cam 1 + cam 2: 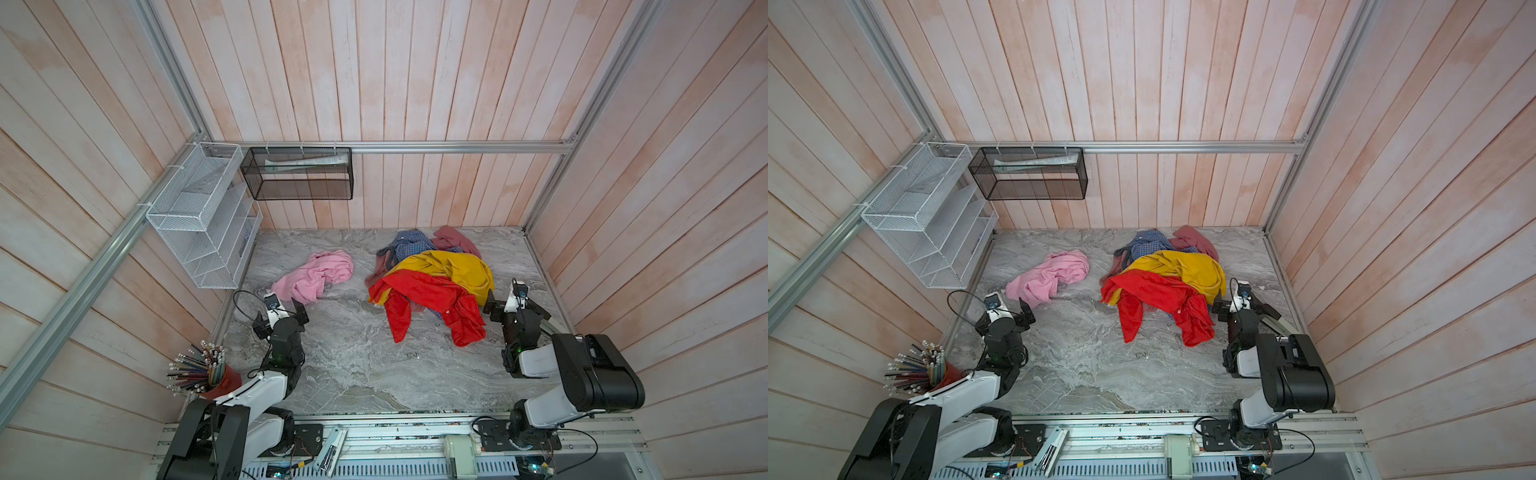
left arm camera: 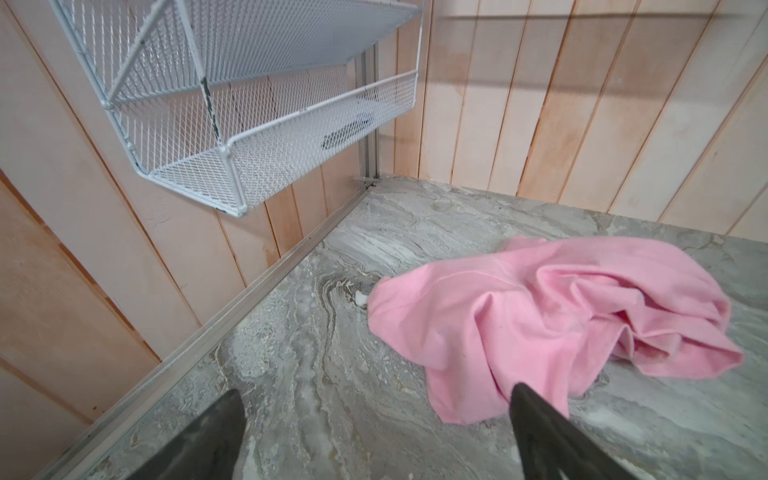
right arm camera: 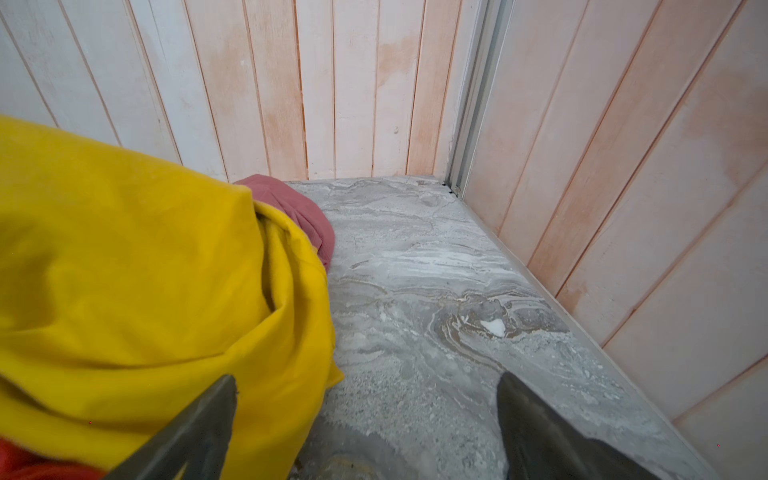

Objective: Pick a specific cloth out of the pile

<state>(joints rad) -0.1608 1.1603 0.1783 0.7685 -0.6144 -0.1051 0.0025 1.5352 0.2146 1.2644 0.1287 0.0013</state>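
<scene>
Left gripper (image 1: pixel 280 319) spread wide, empty, just lower-left of the light pink cloth (image 1: pixel 316 272). Cloth lies alone at centre-left, long axis lower-left to upper-right, well apart from the pile (image 1: pixel 432 278). Right gripper (image 1: pixel 515 308) spread, empty, beside the yellow garment (image 3: pixel 124 270). Left arm is nearer.

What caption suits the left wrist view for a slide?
Open left claw facing light pink cloth crumpled on marble table.
</scene>
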